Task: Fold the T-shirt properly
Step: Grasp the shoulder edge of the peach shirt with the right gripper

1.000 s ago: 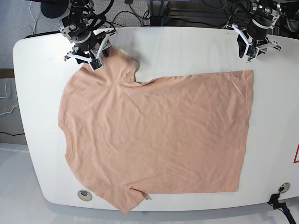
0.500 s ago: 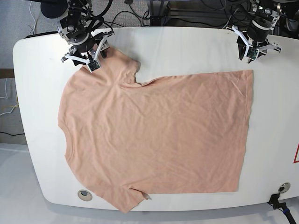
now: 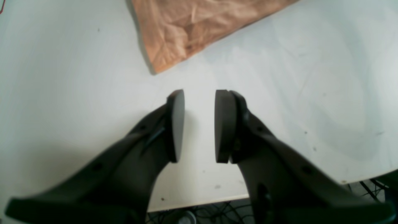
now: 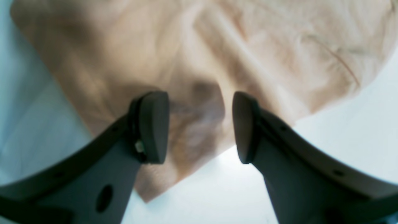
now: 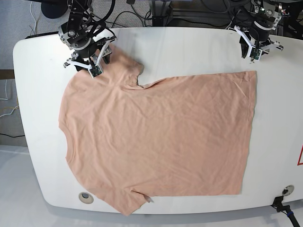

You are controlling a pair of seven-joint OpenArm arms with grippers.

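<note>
- The T-shirt (image 5: 156,137) lies spread flat across the middle of the white surface (image 5: 189,47), plain side up, one sleeve (image 5: 120,64) at the upper left of the base view and its hem running down the right side.
- No fold is made yet, I judge; the step in hand is getting a grip on the far edge of the cloth at both ends.
- The right claw (image 4: 200,124) hangs over the sleeve at the upper left, jaws well apart and holding nothing, with cloth showing between and beneath them.
- To do this well, it should come down so one jaw slides under the sleeve edge (image 4: 186,174) and pinches both layers, not just the top one.
- The left claw (image 3: 199,124) stands at the upper right of the base view, jaws parted with only a moderate gap, empty, over bare surface.
- The hem corner (image 3: 155,67) lies just ahead of it in the wrist view, apart from the pads.
- That claw needs to move forward onto the corner before closing.
- Both ends should be gripped at matching height so the fold line stays straight.
</note>
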